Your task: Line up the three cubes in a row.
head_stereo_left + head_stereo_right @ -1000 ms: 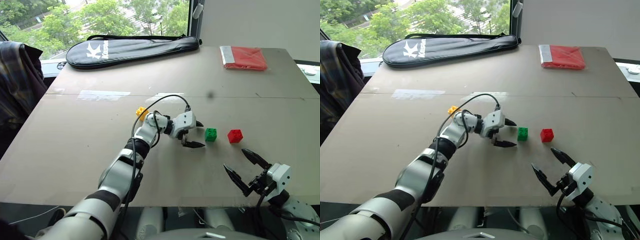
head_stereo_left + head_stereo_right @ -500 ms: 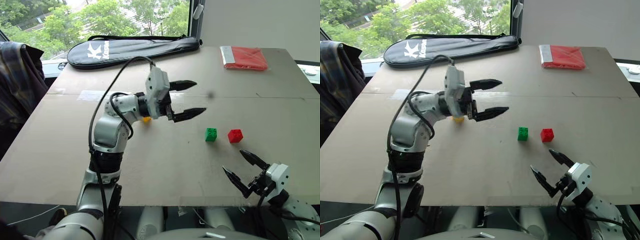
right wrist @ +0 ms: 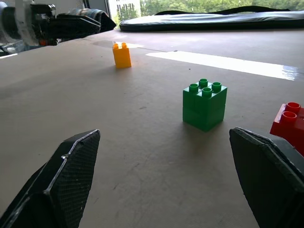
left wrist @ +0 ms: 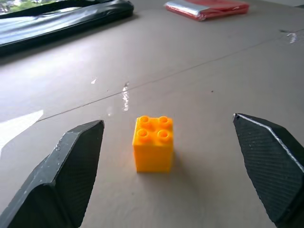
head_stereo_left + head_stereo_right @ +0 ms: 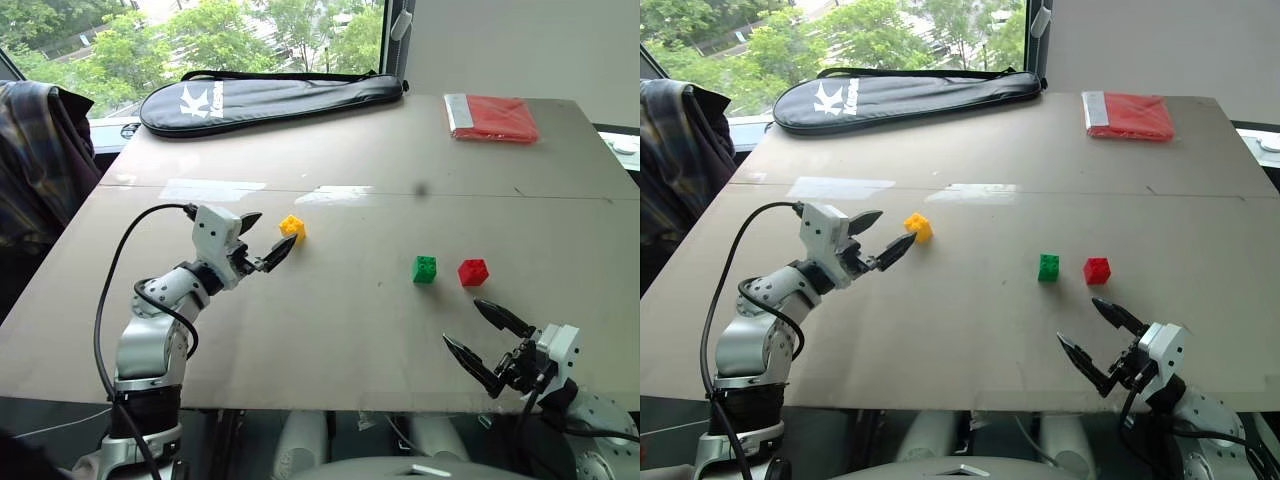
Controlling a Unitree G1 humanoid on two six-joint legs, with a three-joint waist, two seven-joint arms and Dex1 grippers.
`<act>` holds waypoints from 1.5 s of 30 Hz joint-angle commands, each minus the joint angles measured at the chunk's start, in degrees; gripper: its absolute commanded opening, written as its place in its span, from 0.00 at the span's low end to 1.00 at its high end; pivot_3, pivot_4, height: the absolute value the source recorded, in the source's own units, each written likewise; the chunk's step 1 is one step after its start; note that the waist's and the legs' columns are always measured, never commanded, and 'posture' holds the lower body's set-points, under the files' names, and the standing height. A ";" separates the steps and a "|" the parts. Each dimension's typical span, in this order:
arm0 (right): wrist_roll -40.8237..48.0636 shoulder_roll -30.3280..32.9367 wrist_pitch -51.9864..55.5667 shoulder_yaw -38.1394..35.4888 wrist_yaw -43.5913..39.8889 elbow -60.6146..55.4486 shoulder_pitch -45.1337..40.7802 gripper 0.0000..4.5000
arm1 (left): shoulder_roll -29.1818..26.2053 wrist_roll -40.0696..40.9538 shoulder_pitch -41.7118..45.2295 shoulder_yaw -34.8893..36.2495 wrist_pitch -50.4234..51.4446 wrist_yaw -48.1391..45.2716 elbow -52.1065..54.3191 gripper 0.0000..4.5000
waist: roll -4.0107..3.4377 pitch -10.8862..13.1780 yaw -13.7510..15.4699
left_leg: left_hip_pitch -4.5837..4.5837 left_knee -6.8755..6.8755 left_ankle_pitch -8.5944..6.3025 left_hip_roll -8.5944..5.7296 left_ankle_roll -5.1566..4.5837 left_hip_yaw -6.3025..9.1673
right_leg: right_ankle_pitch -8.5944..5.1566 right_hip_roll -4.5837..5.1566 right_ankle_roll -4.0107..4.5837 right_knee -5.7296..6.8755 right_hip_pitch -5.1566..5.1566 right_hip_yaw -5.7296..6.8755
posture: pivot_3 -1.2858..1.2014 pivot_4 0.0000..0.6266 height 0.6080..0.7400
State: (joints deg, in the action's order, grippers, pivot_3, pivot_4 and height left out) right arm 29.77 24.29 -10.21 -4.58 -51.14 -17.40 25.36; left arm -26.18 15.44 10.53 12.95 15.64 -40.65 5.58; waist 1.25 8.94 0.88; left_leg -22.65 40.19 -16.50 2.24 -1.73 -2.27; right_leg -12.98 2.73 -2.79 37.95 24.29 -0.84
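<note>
Right gripper [image 5: 485, 334]: nearest, at the table's front edge on the right; fingers [image 5: 500, 317] spread wide, holding nothing; it points toward the green and red cubes, apart from both
Left gripper [image 5: 268, 241]: on the left side of the table, low over the surface; fingers [image 5: 279, 254] wide apart and empty; tips just beside the yellow cube, not touching it; in the left wrist view the cube sits ahead of the two fingertips, centred on the gap
Green cube [image 5: 424, 269]: right of centre on the table, studs up; just left of the red cube, a small gap between them
Red cube [image 5: 472, 272]: beside the green cube, roughly level with it, studs up
Yellow cube [image 5: 292, 228]: left of centre, a little farther back than the other two and well apart from them; upright, four studs on top
Table [image 5: 360, 330]: flat grey-brown board with a seam running across it behind the cubes
Red cloth packet [image 5: 490, 116]: far right corner of the table, lying flat
Black racket bag [image 5: 265, 99]: along the far edge, left of the packet
Plaid garment [image 5: 35, 160]: off the table's far left side
</note>
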 commanded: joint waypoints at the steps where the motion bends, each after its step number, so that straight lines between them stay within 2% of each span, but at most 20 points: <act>1: 1.58 0.78 -1.10 -0.16 -2.68 -2.74 0.52 1.00 | -0.07 -1.92 0.82 0.07 -6.56 1.95 -4.64 0.99 | 0.00 0.00 -0.05 | 0.00 0.00 0.00 0.00 0.00 0.00 | 0.02 0.00 0.04 0.00 0.00 0.00 | 0.52 0.24 0.76; 12: 0.39 -0.57 -1.57 0.53 -1.86 -3.41 0.23 1.00 | 3.14 -4.45 8.02 -5.44 -14.19 2.63 -18.46 0.99 | 0.03 -0.01 -0.01 | -0.02 0.01 0.00 -0.01 0.00 -0.27 | 0.04 0.01 0.05 0.00 -0.03 0.10 | 0.52 0.24 0.76; 18: 0.09 -0.39 -2.08 -0.31 -1.44 -3.19 0.17 1.00 | 3.94 -5.64 12.28 -8.67 -12.72 2.77 -24.23 0.99 | 0.03 -0.01 -0.08 | -0.03 0.00 0.00 0.00 0.00 -0.27 | 0.04 -0.01 0.06 0.00 -0.02 0.11 | 0.52 0.24 0.76; 21: 0.02 -0.41 -2.46 -0.40 -1.17 -3.06 0.26 1.00 | 3.56 -5.95 12.33 -9.22 -12.33 2.89 -25.23 0.81 | 0.03 -0.01 -0.21 | -0.02 0.00 0.00 0.00 0.00 -0.30 | 0.04 -0.01 0.06 0.00 -0.02 0.09 | 0.52 0.24 0.76; 26: -0.37 -0.63 -3.01 0.12 -0.73 -3.11 0.69 1.00 | 3.07 -6.35 11.97 -9.58 -12.07 2.53 -25.33 0.28 | 0.03 -0.01 -0.15 | -0.01 0.00 0.00 0.01 0.00 -0.28 | 0.04 0.00 0.06 0.01 -0.02 0.11 | 0.52 0.24 0.76; 31: -0.40 -0.67 -3.02 0.34 -0.59 -2.85 0.34 1.00 | 1.87 -4.93 12.85 -11.35 -11.98 -3.45 -23.09 0.29 | 0.02 -0.01 -0.14 | -0.01 0.00 0.00 0.01 0.00 -0.29 | 0.04 0.00 0.06 0.01 -0.02 0.10 | 0.52 0.24 0.76; 36: -0.04 -0.14 -3.30 0.09 -2.17 -0.88 -0.07 1.00 | 0.29 -1.03 13.65 -16.86 -16.10 -20.27 -19.34 0.29 | 0.03 0.00 -0.01 | -0.04 0.00 0.00 0.00 0.00 -0.30 | 0.04 0.01 0.07 -0.01 -0.02 0.10 | 0.52 0.24 0.76; 38: 0.03 0.03 -3.80 -0.36 -2.87 0.29 -0.27 1.00 | 0.80 -1.14 17.28 -19.74 -18.34 -26.81 -22.35 0.29 | 0.04 0.00 0.07 | -0.05 0.00 0.00 -0.01 0.00 -0.33 | 0.04 0.02 0.06 -0.03 -0.02 0.09 | 0.52 0.24 0.76; 45: -0.78 -0.62 -5.97 -0.32 -2.38 0.99 0.83 1.00 | 4.33 -4.22 28.26 -24.62 -28.43 -37.87 -39.76 0.29 | 0.03 0.00 -0.30 | -0.04 0.03 -0.01 -0.04 -0.01 -0.34 | 0.03 -0.04 0.05 -0.04 -0.03 0.03 | 0.52 0.24 0.76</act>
State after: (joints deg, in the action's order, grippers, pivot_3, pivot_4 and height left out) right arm 29.21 23.94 -14.45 -3.70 -53.45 -15.42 25.84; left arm -22.38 12.03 37.38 -10.97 -9.54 -75.83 -30.69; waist 1.28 8.94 0.58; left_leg -22.70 40.22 -16.51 2.20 -1.75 -2.58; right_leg -12.95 2.68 -2.73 37.91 24.26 -0.79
